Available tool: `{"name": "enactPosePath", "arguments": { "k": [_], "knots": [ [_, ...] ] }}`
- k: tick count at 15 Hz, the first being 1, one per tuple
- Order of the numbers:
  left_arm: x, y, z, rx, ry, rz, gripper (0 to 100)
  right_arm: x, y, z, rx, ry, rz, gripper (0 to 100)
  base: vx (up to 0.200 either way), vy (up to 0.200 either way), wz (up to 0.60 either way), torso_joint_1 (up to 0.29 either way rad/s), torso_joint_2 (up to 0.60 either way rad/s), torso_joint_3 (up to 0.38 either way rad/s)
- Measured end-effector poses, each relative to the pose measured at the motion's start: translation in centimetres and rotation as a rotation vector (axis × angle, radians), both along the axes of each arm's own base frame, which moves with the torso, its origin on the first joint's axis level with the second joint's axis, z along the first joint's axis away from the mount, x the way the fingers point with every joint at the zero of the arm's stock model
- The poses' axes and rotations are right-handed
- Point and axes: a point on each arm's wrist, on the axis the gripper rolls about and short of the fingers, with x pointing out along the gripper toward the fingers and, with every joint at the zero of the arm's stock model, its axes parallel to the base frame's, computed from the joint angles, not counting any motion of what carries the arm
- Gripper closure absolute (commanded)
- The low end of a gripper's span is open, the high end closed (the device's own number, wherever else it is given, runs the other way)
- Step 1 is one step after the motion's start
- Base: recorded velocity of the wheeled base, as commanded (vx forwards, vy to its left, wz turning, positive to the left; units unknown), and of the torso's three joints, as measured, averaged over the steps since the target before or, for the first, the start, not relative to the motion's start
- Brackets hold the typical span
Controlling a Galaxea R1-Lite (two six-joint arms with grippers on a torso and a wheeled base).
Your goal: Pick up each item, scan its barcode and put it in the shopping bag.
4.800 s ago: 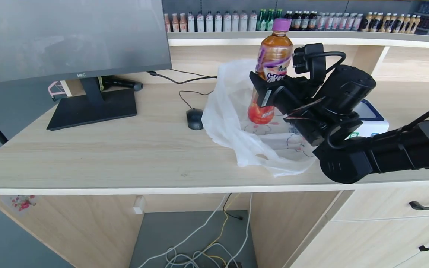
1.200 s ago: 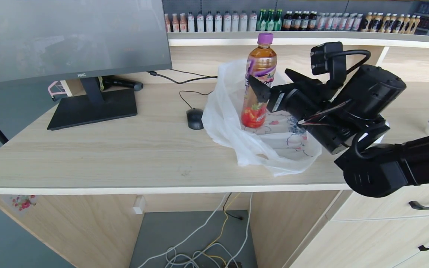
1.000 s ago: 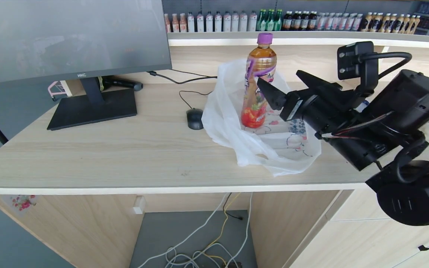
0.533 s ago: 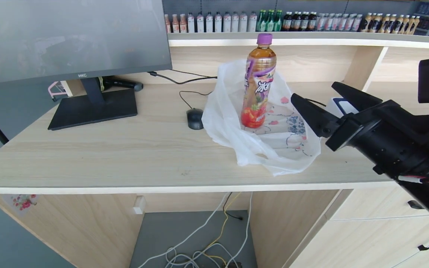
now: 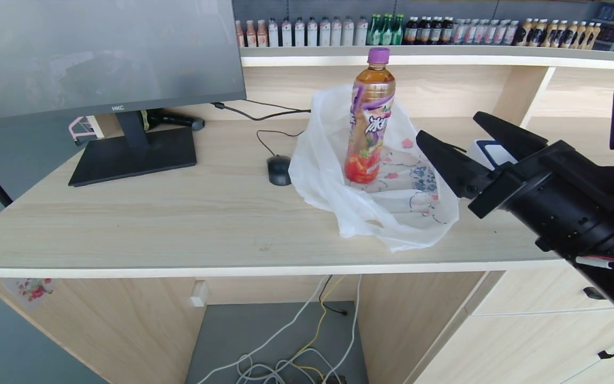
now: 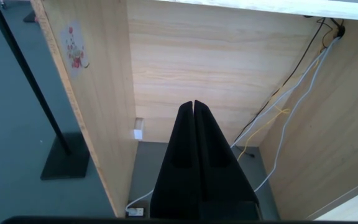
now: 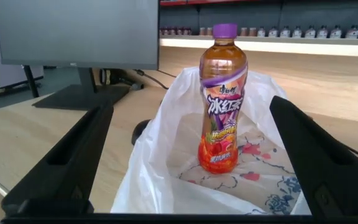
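Backs right gripper [image 5: 447, 126] off tea bottle [image 5: 369, 122], jaws spread — leaves it upright in shopping bag [image 5: 317, 176] ahead; holds left gripper [image 6: 193, 107] jaws together.

I see the light wood counter [image 5: 179, 218] carrying a monitor [image 5: 99, 53] at far left, a mouse [image 5: 279, 170] mid-counter, the shopping bag [image 5: 333, 176] right of it, and possibly a white box [image 5: 491, 154] farther right.
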Motion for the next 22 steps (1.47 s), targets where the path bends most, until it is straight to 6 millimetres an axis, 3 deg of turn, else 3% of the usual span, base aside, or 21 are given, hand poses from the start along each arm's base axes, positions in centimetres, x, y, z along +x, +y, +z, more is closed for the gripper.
{"name": "enactPosePath", "arguments": {
  "k": [5, 22],
  "knots": [
    [0.0, 0.0, 0.0, -0.003, 0.0, 0.0, 100, 0.4, 0.2, -0.7, -0.015, 0.023, -0.003, 0, 0.0, -0.16, 0.0, 0.002, 0.0, 0.004],
    [0.0, 0.0, 0.0, 0.0, 0.0, 0.0, 100, -1.2, -0.9, -2.8, -0.06, 0.089, -0.004, 0, 0.0, -0.2, 0.0, 0.0, 0.0, 0.001]
  ]
}}
